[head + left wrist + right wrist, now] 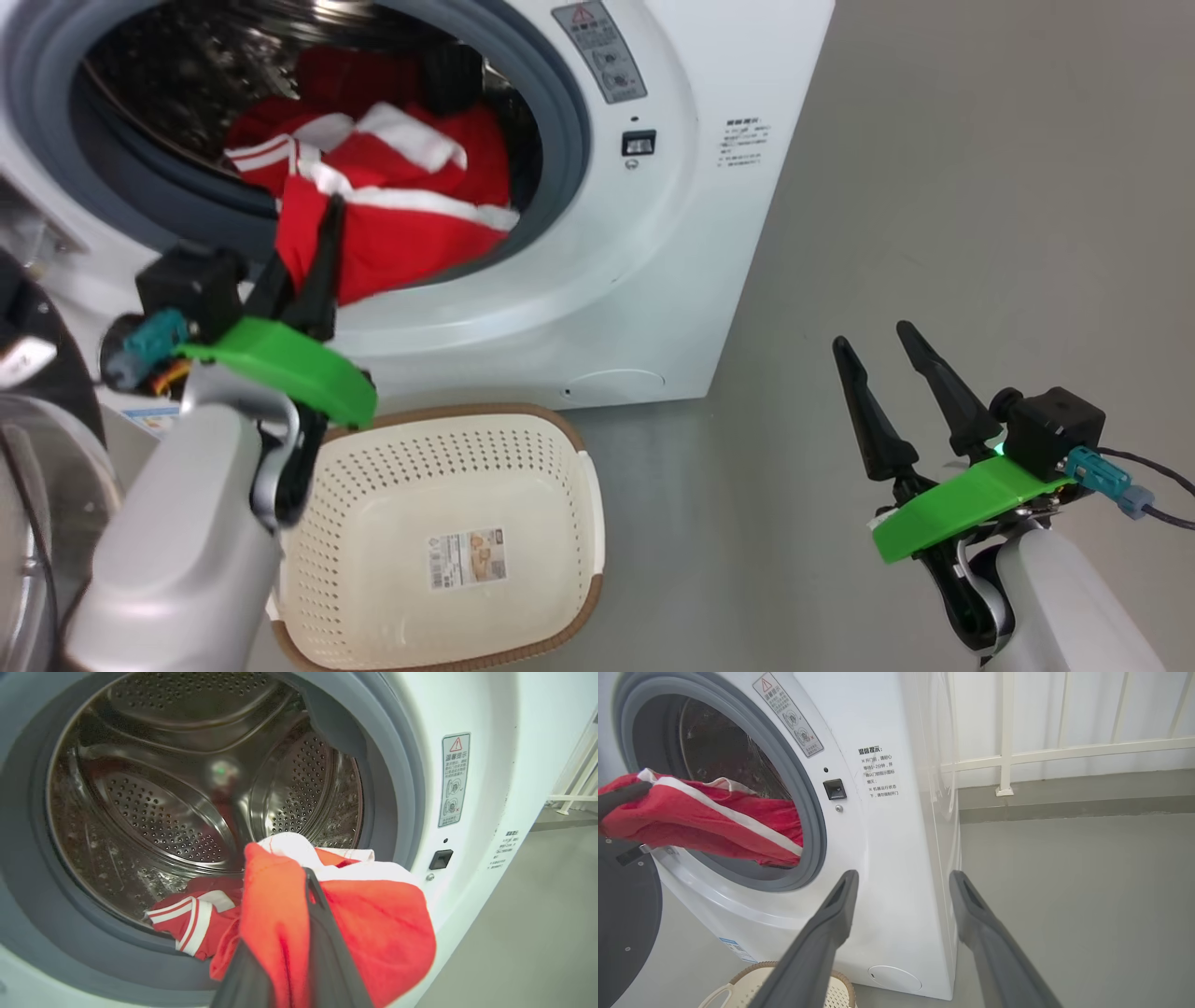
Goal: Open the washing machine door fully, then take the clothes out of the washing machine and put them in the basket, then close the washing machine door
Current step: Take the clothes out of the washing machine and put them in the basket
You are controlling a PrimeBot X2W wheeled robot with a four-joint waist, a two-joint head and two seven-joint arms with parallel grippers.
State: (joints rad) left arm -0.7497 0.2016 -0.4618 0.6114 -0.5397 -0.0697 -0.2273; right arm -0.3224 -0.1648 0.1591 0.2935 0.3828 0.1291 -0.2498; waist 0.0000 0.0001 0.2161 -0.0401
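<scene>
At your far left, the washing machine door (626,914) is swung open, and its dark inner face shows at the edge of the right wrist view. Next to it, your left tool (322,233) reaches up to the drum mouth with its fingers pinched shut on a fold of the clothes (401,215). The red and white bundle is partly drawn over the grey gasket lip, and a striped piece lies on the drum floor behind it. The washing machine (672,233) stands on the grey floor. The basket (523,457) sits on the floor just below the opening, with its far left corner under your left forearm. Well to the right, your right tool (873,336) hangs over bare floor, its fingers spread wide and gripping nothing.
</scene>
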